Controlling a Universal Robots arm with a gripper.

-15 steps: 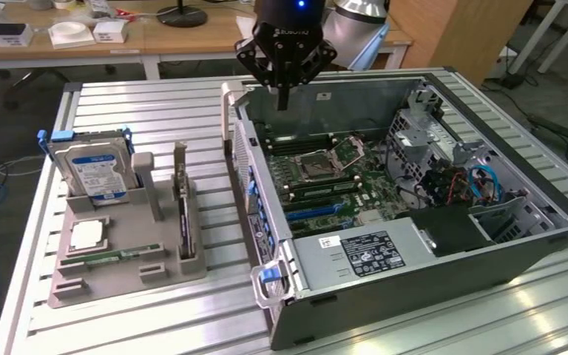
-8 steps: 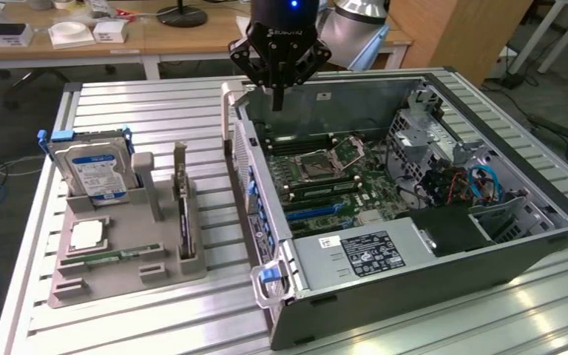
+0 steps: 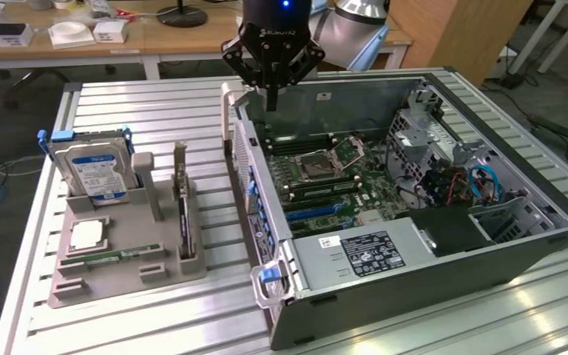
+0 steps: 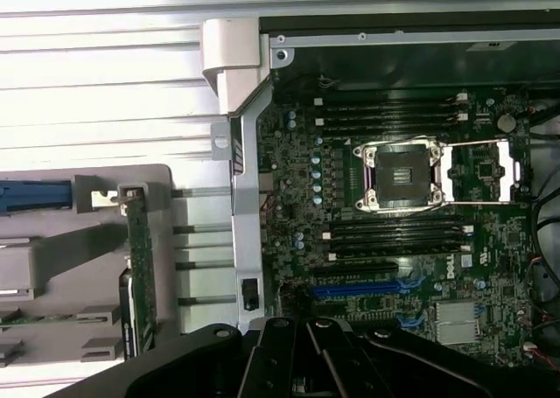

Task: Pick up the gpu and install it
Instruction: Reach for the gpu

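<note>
GPU (image 3: 184,222) (image 4: 142,267) not yet installed and the gripper elsewhere: that was what we found, and we took the rest by size. The slatted metal table (image 3: 146,111) carried everything. On it, toward the exterior view's right, lay the open computer case (image 3: 521,244). Its motherboard (image 3: 333,185) was exposed, and a grey power supply (image 3: 363,253) sat at the end nearer the exterior camera. Beside the case, toward the exterior view's left, sat a grey parts holder (image 3: 116,277).

The gripper (image 3: 272,106) (image 4: 304,350) hung over the far end of the case, above the motherboard and just inside the wall nearest the holder. We saw its fingers drawn together, pointing down and gripping nothing.

A silver hard drive (image 3: 92,174) with a blue label stood upright at the holder's far end. The GPU stood on its long edge in a slot on the holder's case side, with its pale bracket at the far end. It was well apart from the gripper and untouched.

On the motherboard we noted the open CPU socket (image 3: 336,157) (image 4: 402,175) and a blue expansion slot (image 4: 363,287). Smaller again, a square processor chip (image 3: 86,235) lay flat in the holder, with a narrow green memory stick (image 3: 116,257) beside it.
</note>
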